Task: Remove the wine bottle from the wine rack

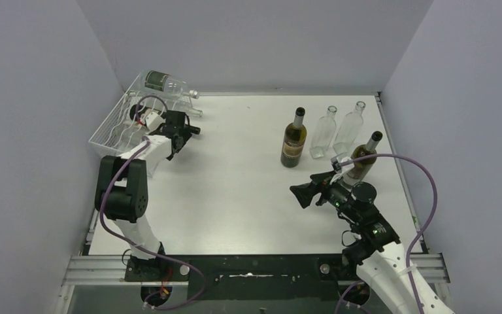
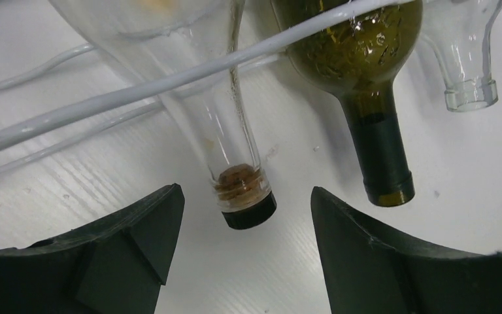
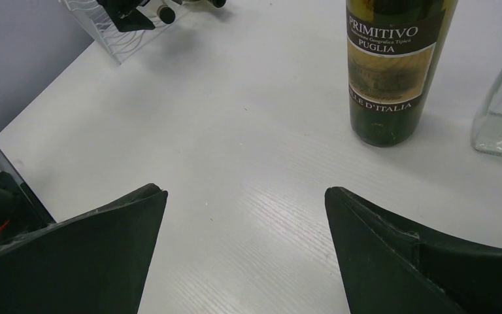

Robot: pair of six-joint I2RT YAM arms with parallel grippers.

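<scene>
The whitish wine rack stands at the far left of the table; its white bars cross the left wrist view. Several bottles lie in it, necks pointing out: a clear corked bottle with a black cap, a dark green bottle and a clear open-mouthed bottle. Another clear bottle lies on the rack's top row. My left gripper is open at the rack's front, its fingertips either side of the corked bottle's cap without touching it. My right gripper is open and empty over the table.
Several bottles stand at the right back: a dark labelled one, two clear ones and a dark one close behind my right arm. The labelled bottle stands just ahead of my right gripper. Walls enclose three sides.
</scene>
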